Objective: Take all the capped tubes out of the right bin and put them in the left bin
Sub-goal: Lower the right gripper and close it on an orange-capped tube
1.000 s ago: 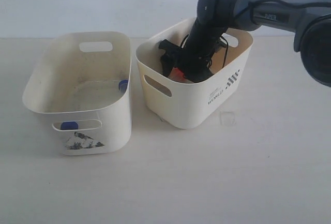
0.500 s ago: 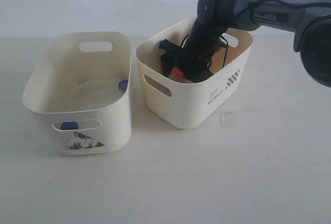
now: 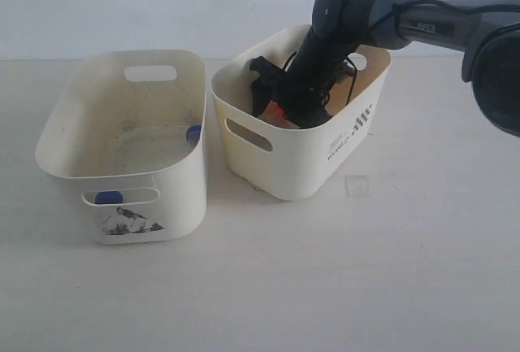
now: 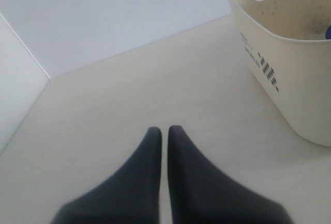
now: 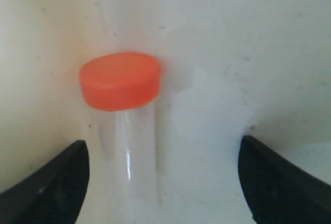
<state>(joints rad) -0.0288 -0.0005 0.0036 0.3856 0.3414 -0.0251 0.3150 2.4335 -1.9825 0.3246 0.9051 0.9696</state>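
My right gripper (image 3: pixel 273 110) reaches down inside the right bin (image 3: pixel 313 157), the cream tub with the black print. Its black fingers (image 5: pixel 57 182) stand wide open on either side of a clear capped tube (image 5: pixel 126 146) with an orange cap (image 5: pixel 120 80). The tube leans against the bin's inner wall, nearer one finger, and neither finger touches it. From outside, the orange cap (image 3: pixel 279 114) shows just below the arm. The left bin (image 3: pixel 65 112) holds two blue-capped tubes (image 3: pixel 193 133), one showing through the handle slot (image 3: pixel 108 197). My left gripper (image 4: pixel 164 131) is shut on nothing above bare table.
The two bins stand close together on a pale table (image 3: pixel 325 287). A small clear square piece (image 3: pixel 356 185) lies on the table right of the right bin. In the left wrist view a cream bin wall (image 4: pixel 289 79) with a checkered print stands off to one side.
The right bin has shifted and turned slightly to the left with my right arm inside it. The right fingers stay open.
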